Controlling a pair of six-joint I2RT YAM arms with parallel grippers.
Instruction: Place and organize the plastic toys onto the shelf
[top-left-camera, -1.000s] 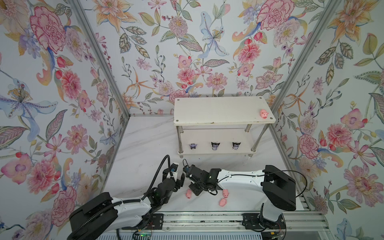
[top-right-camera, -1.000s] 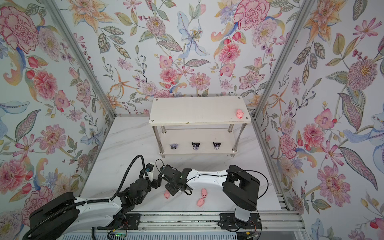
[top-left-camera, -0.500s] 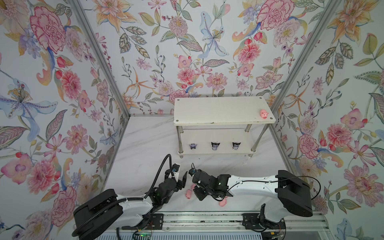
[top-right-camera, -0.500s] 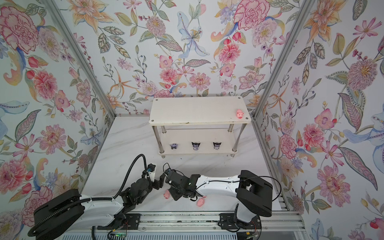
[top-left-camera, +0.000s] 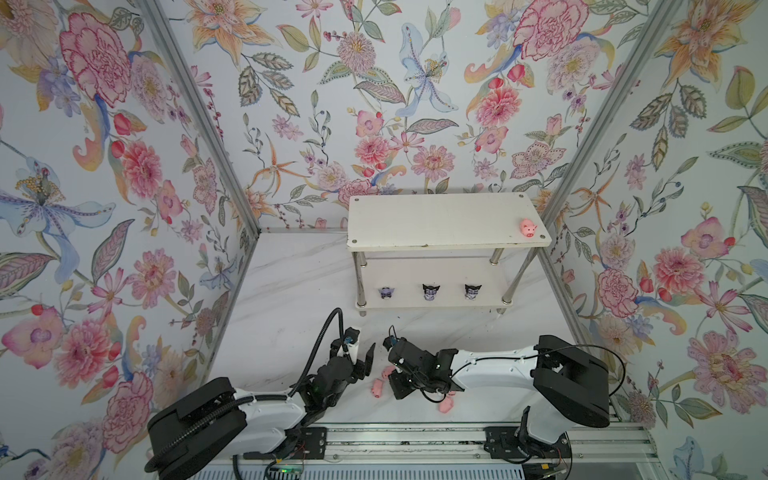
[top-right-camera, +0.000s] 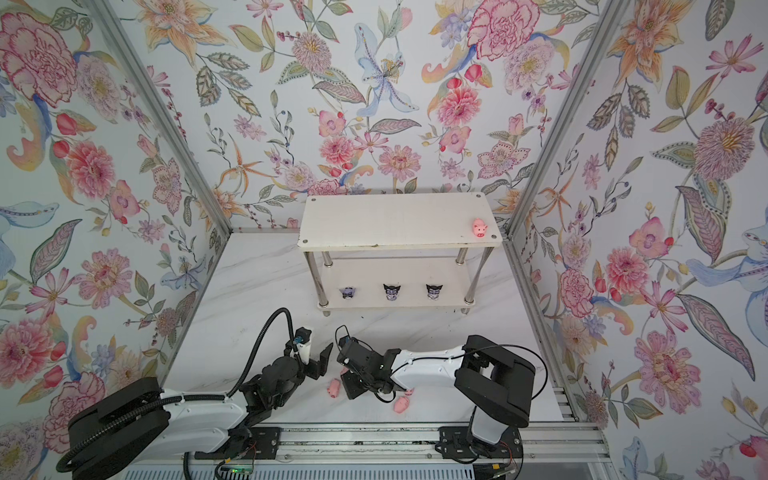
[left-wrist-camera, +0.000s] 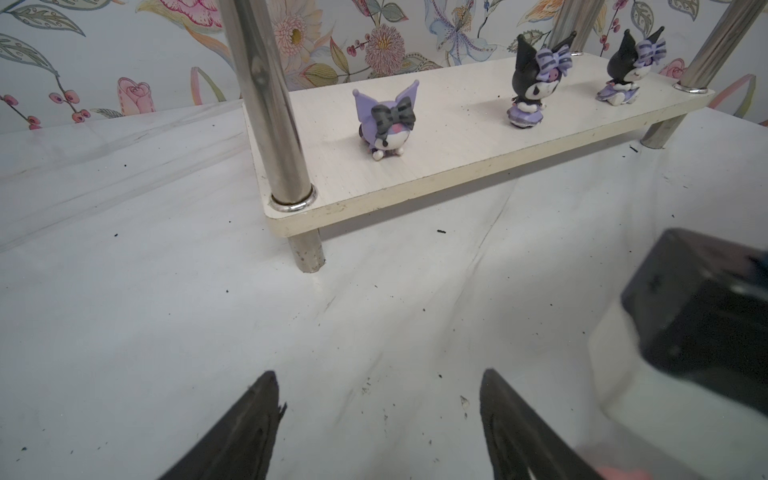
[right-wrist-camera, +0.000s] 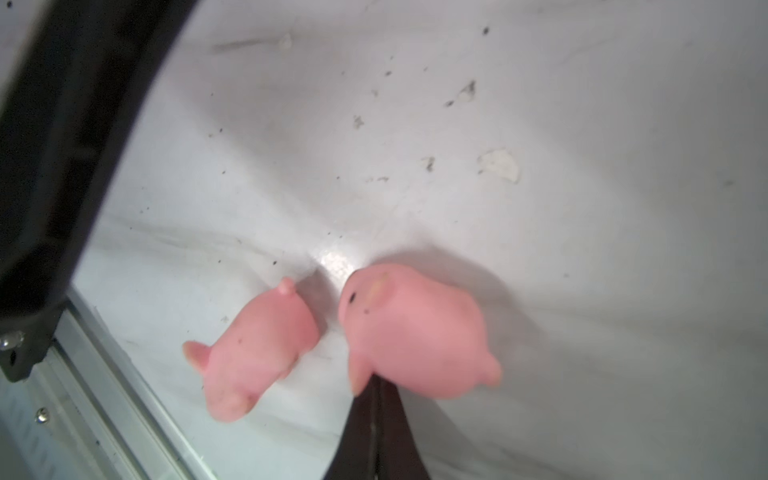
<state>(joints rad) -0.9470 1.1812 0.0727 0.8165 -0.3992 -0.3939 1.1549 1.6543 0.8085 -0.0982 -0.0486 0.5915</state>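
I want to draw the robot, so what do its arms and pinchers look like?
The left arm and right arm have white shells with black joints. A thick black cable loops over the left arm. The left gripper and right gripper are pointed and black.

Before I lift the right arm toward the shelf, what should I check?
1. Right gripper holding nearest pig: cannot tell; jaws shut, pig at their tips.
2. Left gripper open and empty: ok.
3. Second pig clear of the right gripper: ok.
4. Shelf top board has room beside corner pig: ok.
5. Three figurines lined up on lower board: ok.
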